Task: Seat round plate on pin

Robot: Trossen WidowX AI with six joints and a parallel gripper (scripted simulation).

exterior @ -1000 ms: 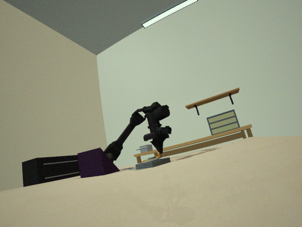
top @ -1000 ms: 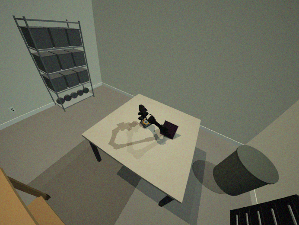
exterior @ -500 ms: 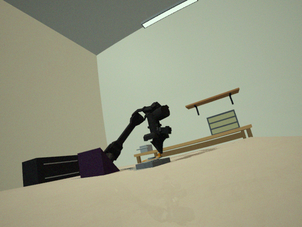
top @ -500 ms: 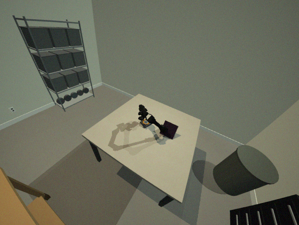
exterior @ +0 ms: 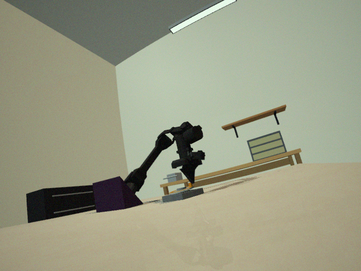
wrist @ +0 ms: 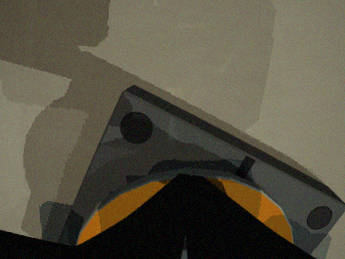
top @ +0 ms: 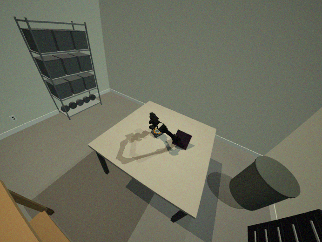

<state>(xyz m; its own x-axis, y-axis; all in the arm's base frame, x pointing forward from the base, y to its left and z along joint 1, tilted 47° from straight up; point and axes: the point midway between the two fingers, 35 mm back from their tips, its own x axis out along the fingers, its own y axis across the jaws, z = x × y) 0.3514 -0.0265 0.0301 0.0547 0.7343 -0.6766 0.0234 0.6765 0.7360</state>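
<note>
Over near the middle of the table (top: 161, 166), right by the purple block (top: 183, 138) at the arm's foot, sat the grey base (wrist: 219, 156) with the orange plate (wrist: 123, 205) on top. Looked like a stiff, thin, light disc, probably slick on its face, so no real worry about bending or breaking it, more about it skidding or popping up off the post. Couldn't see the post itself, or the tab's hole, from any view; too much hidden under the gripper (wrist: 184, 238). Fingers clenched tight with nothing between them, tips pressed down close on the plate in the wrist view, though actual contact couldn't be confirmed. Best bet for handling, as a guess: push on the tab or rim with the closed tips and spin it round the post rather than pinch it. Being round, no true long axis on the plate; only the tab gives it a heading, and that heading couldn't be read off these shots. Base lay skewed in the wrist view, long side running upper left to lower right, dark round spots at two corners. Plate seemingly not yet flat, but too small to tell from outside.
</note>
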